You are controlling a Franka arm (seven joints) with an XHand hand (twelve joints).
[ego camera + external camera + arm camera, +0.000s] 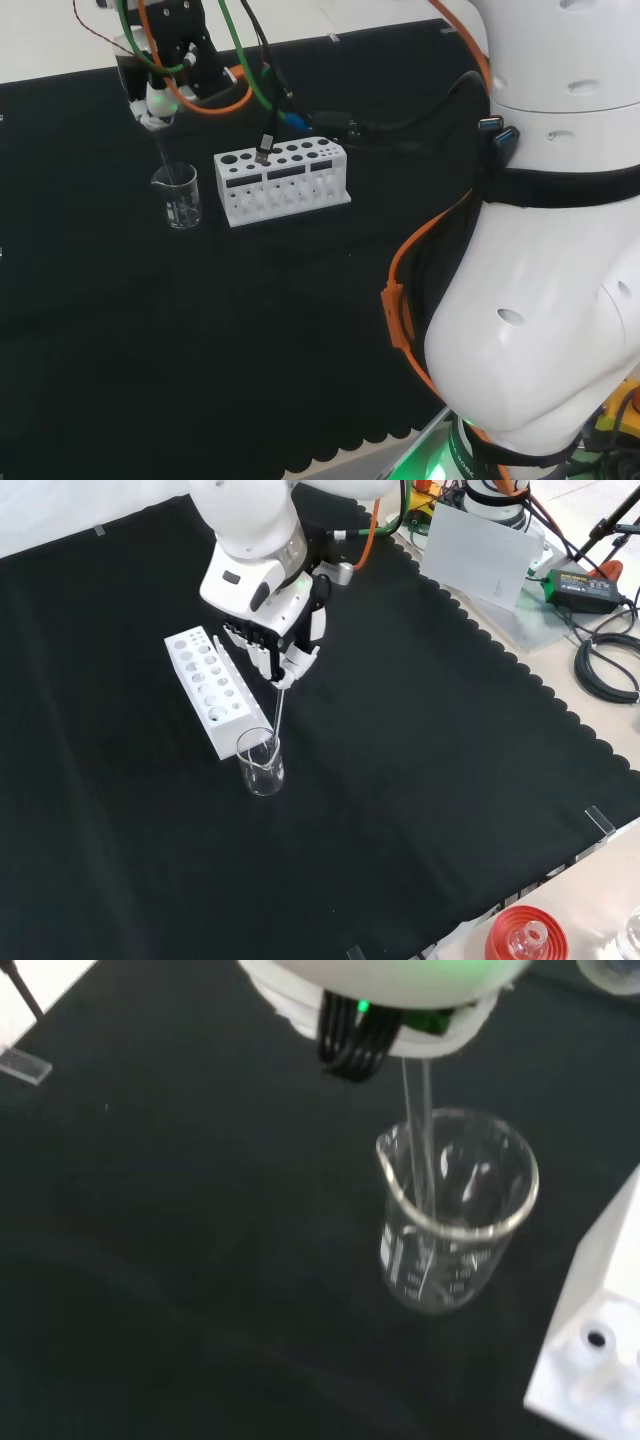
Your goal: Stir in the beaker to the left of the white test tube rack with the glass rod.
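The hand [280, 640] hangs above the beaker [261, 762], and its fingers are curled around the upper end of the glass rod [279, 708], which they pinch so that it points almost straight down. In the front view the rod goes from the fingertips into the mouth of the beaker, and the wrist view shows its lower part inside the glass, close to the wall on the side of the spout. I cannot say if the tip touches the bottom, because clear glass on clear glass is hard to read there. The beaker stands upright on the black cloth [420, 740], just beside one short end of the white test tube rack [206, 685]; in the head view this is at the rack's left. I judge that the high grip keeps the fingers above the rim, so the rod can circle without the hand striking the glass. The rack is close, so the circles should stay small.
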